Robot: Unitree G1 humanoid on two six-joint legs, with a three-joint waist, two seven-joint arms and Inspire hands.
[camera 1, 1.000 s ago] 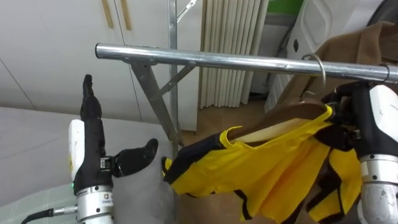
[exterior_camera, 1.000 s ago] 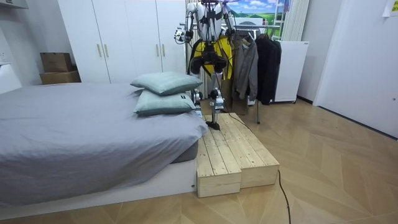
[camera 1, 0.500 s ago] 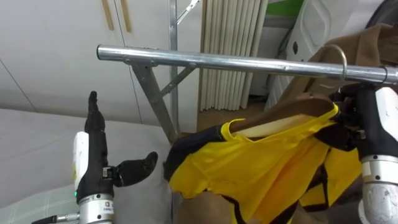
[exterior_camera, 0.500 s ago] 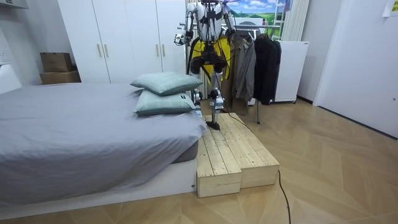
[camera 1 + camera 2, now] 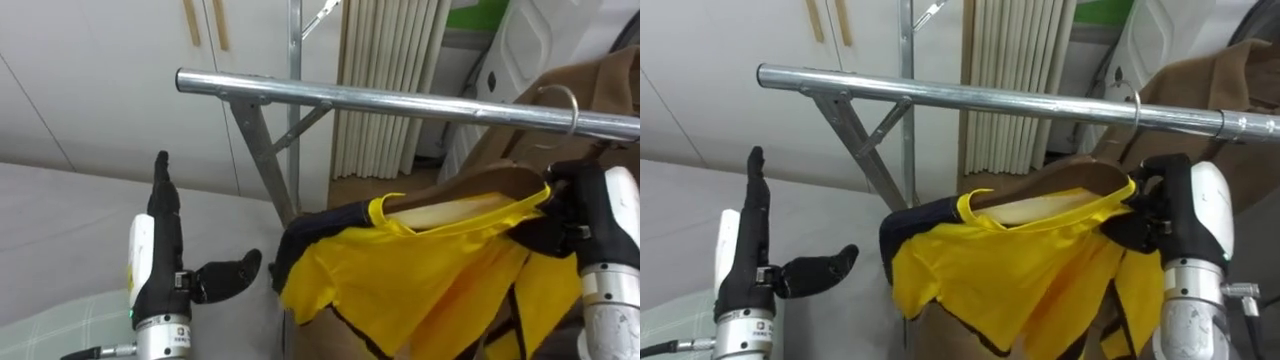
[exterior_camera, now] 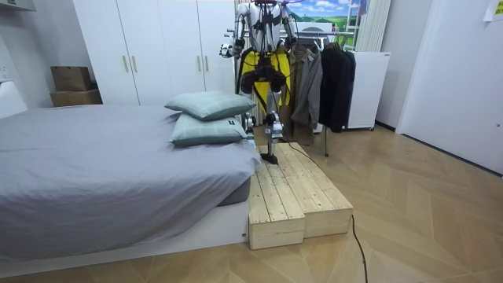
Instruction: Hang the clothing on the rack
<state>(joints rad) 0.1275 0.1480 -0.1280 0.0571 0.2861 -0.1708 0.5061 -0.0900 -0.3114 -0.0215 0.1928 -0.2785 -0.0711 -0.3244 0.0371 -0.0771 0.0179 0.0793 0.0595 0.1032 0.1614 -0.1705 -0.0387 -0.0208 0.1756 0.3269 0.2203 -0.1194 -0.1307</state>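
Grey bedding covers the bed [image 6: 94,173] toward 8 o'clock in the room view, with two pillows [image 6: 206,116] stacked at its far right corner. Just beside the bed lies a stepped wooden platform [image 6: 299,196], and the robot stands upright at its far end, toward 12 o'clock, facing a clothes rack. In the eye views the rack's steel rail [image 5: 400,100] crosses from 10 o'clock to 3 o'clock. A brown coat [image 5: 600,80] hangs behind it at 2 o'clock. Below the rail, toward 5 o'clock, a yellow shirt [image 5: 400,280] with dark trim drapes from a wooden hanger [image 5: 450,210]. The right hand [image 5: 575,210], at 4 o'clock, has its dark fingers curled round the hanger's end and the shirt's shoulder. The left hand [image 5: 165,270], at 8 o'clock, holds nothing: fingers straight and pointing up, thumb spread aside. The hanger's metal hook [image 5: 565,100] arcs over the rail at 2 o'clock; whether it bears on the rail cannot be told.
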